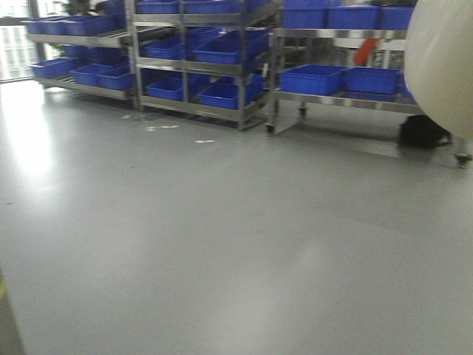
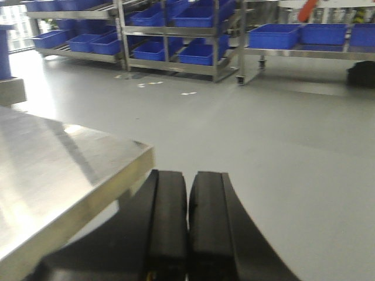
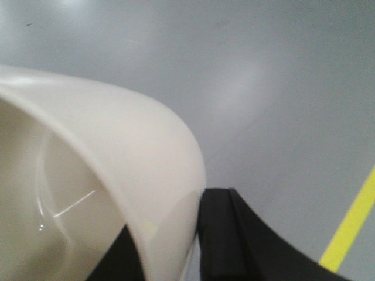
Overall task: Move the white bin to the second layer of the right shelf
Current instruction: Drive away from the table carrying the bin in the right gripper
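Note:
The white bin [image 3: 105,152] is a glossy cream tub held up off the floor. My right gripper [image 3: 171,237] is shut on its wall, with one black finger inside the mouth and the other finger [image 3: 225,234] outside. In the front view the bin's rounded side [image 1: 443,66] fills the upper right corner. My left gripper [image 2: 187,222] is shut with nothing between its pads, beside the corner of a steel deck [image 2: 58,170]. Steel racks with sloping levels [image 1: 203,65] stand far across the floor. I cannot tell from here which level is the right shelf second layer.
Blue crates [image 1: 222,48] fill the racks at the back. A wheeled steel cart [image 1: 336,100] carries more blue crates [image 1: 314,78] at the back right, with a dark object [image 1: 423,132] under it. Grey floor [image 1: 222,244] lies between. A yellow floor line [image 3: 351,225] runs below the right gripper.

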You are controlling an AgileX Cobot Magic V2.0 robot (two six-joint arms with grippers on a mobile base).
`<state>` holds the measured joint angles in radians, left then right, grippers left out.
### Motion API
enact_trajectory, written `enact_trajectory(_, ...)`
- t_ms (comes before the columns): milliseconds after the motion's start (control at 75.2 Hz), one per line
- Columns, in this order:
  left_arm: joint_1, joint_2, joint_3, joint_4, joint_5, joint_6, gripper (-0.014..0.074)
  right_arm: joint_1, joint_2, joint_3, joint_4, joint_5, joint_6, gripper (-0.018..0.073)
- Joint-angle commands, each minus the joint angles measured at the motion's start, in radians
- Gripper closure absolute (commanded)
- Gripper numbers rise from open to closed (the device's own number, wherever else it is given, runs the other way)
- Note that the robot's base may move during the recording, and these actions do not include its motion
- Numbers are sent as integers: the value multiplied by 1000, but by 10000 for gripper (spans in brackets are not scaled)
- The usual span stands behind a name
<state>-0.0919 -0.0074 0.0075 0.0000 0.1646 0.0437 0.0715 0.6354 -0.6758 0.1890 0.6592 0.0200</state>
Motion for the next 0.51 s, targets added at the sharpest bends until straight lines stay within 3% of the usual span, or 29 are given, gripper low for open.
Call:
enact_trajectory(0, -6, -14, 37, 0, -87, -5, 512, -5, -4, -30, 15, -86, -3, 503)
enact_trajectory(492, -6, -14, 37, 0, -87, -5, 512, -5, -4, -30, 15, -86, -3, 503)
